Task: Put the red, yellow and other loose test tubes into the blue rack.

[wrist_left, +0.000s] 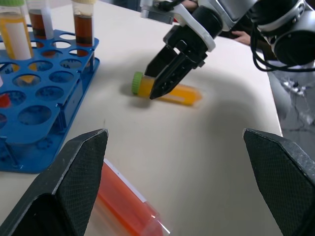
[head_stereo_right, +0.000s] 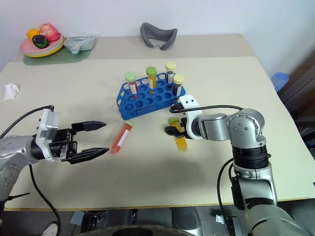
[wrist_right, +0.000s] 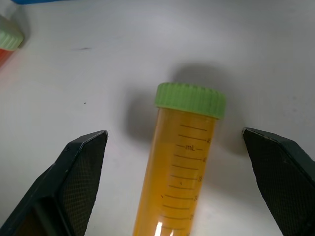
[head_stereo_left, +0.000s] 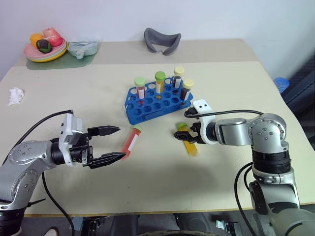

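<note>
Two grippers work over a beige table (head_stereo_left: 147,187). Left gripper (head_stereo_left: 114,144), reaching in level from the robot's left, has its black fingers spread wide and holds nothing; the red tube (head_stereo_left: 131,140) lies flat just past its fingertips, green cap toward the rack. Right gripper (head_stereo_left: 181,134), angled downward from the robot's right, is likewise wide and empty, poised directly above the yellow tube (wrist_right: 179,162), which lies on the table between the two fingers without visible contact; its green cap points toward the rack. Blue rack (head_stereo_left: 147,105) stands mid-table, just beyond both loose tubes, and carries four upright capped tubes (head_stereo_left: 160,81), one of them at its near right corner; the remaining holes stand vacant. Bare tabletop separates the two loose tubes and extends to the near edge. Far left corner: a plate of toy food (head_stereo_left: 45,49) on a green mat; a grey curved object (head_stereo_left: 162,41) sits at the far edge, and a crumpled white tissue (head_stereo_left: 15,95) near the left edge, all well apart from the rack.
</note>
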Robot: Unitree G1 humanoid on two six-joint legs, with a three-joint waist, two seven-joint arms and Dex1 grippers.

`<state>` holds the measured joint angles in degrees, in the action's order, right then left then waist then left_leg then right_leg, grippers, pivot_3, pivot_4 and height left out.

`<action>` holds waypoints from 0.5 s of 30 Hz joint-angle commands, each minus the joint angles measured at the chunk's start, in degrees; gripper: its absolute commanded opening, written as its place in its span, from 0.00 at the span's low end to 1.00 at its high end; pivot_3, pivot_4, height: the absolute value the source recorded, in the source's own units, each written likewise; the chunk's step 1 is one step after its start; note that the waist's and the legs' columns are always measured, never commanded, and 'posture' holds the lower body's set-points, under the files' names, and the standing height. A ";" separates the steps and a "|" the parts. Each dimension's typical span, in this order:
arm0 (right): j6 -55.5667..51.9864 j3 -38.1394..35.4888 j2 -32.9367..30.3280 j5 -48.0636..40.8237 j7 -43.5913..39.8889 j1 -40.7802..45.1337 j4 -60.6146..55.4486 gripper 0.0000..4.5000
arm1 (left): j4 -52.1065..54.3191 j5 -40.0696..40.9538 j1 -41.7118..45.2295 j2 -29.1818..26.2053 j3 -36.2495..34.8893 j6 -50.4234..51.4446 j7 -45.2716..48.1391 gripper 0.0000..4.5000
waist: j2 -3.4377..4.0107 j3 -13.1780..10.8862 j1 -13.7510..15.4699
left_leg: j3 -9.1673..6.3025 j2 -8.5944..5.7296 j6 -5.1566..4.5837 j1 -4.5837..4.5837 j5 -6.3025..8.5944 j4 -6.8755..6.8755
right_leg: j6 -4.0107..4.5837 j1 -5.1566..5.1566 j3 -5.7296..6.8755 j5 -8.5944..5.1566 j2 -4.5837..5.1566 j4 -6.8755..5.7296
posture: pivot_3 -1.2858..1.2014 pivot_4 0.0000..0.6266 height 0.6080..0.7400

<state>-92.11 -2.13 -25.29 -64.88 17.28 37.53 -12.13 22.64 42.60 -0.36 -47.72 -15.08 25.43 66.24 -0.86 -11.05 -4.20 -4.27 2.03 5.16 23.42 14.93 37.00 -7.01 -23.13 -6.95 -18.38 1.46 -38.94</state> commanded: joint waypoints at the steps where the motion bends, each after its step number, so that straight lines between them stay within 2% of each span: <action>1: -0.39 0.51 0.91 2.13 0.50 -0.65 0.02 0.94 | 0.76 -0.72 0.44 -0.70 -1.20 -1.45 0.40 1.00 | -0.01 0.01 0.00 | 0.00 0.00 0.00 0.00 0.00 0.00 | 0.00 0.00 0.00 0.00 0.00 0.00 | 0.52 0.24 1.00; 3: -0.39 0.66 1.10 3.27 0.19 -0.71 0.04 0.81 | 0.84 -0.94 0.54 -0.57 -1.09 -1.51 0.33 1.00 | -0.02 0.01 0.01 | 0.00 0.00 0.00 0.00 0.00 0.01 | 0.00 0.01 0.00 0.00 0.00 0.00 | 0.52 0.24 1.00; 7: -0.39 1.47 1.98 7.12 -0.96 -1.07 -0.56 0.37 | 0.66 -1.13 0.92 -0.44 -1.08 -1.54 0.29 1.00 | -0.02 0.01 0.00 | 0.00 0.01 0.00 0.00 0.00 -0.02 | 0.00 -0.01 0.00 -0.01 -0.01 0.00 | 0.52 0.24 1.00; 9: -0.39 1.85 1.88 9.39 -2.00 -1.59 -1.33 0.19 | 0.94 -0.99 1.01 -0.27 -1.17 -1.30 -0.10 1.00 | -0.02 0.01 -0.03 | 0.00 0.01 0.00 0.00 0.00 -0.02 | 0.00 -0.01 0.00 0.00 -0.02 0.00 | 0.52 0.24 1.00; 12: -0.14 1.25 2.15 12.23 -3.58 -2.29 -3.19 0.18 | 0.98 -0.82 0.99 -0.05 -1.52 -1.18 -0.56 1.00 | -0.03 0.02 0.02 | 0.00 0.01 0.00 0.00 0.00 -0.02 | 0.00 -0.01 0.00 0.00 -0.02 0.00 | 0.52 0.24 1.00; 15: -0.03 -2.46 3.33 12.55 -6.45 -2.05 -5.95 0.18 | 0.92 -0.72 1.13 0.25 -1.57 -1.15 -1.16 1.00 | -0.02 0.01 0.08 | 0.00 0.01 0.00 0.00 0.00 -0.01 | 0.00 -0.01 0.00 0.00 -0.01 0.01 | 0.52 0.24 1.00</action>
<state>-92.05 -2.62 -22.45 -52.87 12.42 35.76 -15.87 22.63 41.46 0.32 -47.57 -15.07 25.26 65.48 -0.89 -11.04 -4.12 -4.27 2.04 5.16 23.42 14.94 36.99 -7.01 -23.14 -6.95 -18.39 1.45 -38.93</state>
